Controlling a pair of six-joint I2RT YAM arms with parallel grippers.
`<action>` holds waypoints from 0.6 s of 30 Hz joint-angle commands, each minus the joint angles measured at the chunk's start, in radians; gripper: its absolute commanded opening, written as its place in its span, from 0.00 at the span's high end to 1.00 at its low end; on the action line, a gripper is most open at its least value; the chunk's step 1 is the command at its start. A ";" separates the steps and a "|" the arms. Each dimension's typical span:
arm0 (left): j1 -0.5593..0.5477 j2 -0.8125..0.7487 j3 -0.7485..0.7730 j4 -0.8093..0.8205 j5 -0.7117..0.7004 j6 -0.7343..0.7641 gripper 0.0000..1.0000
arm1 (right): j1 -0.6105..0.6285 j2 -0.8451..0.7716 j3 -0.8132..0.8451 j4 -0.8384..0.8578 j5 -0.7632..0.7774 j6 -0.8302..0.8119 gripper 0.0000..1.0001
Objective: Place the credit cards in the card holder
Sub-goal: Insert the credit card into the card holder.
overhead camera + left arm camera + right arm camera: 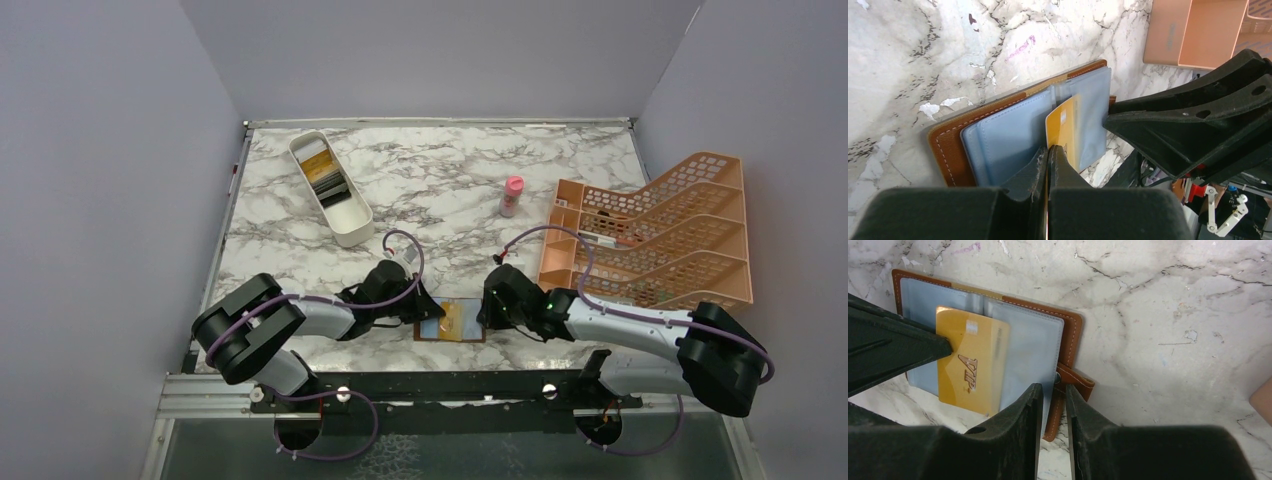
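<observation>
The brown card holder (433, 330) lies open and flat between my two grippers, its blue-grey inside (1003, 135) facing up. A yellow-gold credit card (968, 365) marked VIP sits partly under the clear sleeve, its left part sticking out. My left gripper (1049, 148) is shut on that card's (1064, 125) outer edge. My right gripper (1054, 387) stands with a narrow gap over the holder's (1073, 325) right edge by the clasp tab, nothing pinched. More credit cards (322, 170), gold and dark, lie in a white tray.
The white oblong tray (345, 225) stands at the back left. An orange lattice rack (650, 235) fills the right side, close behind my right arm. A small pink bottle (511, 197) stands upright near the middle back.
</observation>
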 commanded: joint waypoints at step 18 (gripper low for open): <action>-0.069 0.024 0.024 0.023 -0.184 -0.063 1.00 | -0.002 -0.061 -0.067 -0.041 -0.010 0.057 0.67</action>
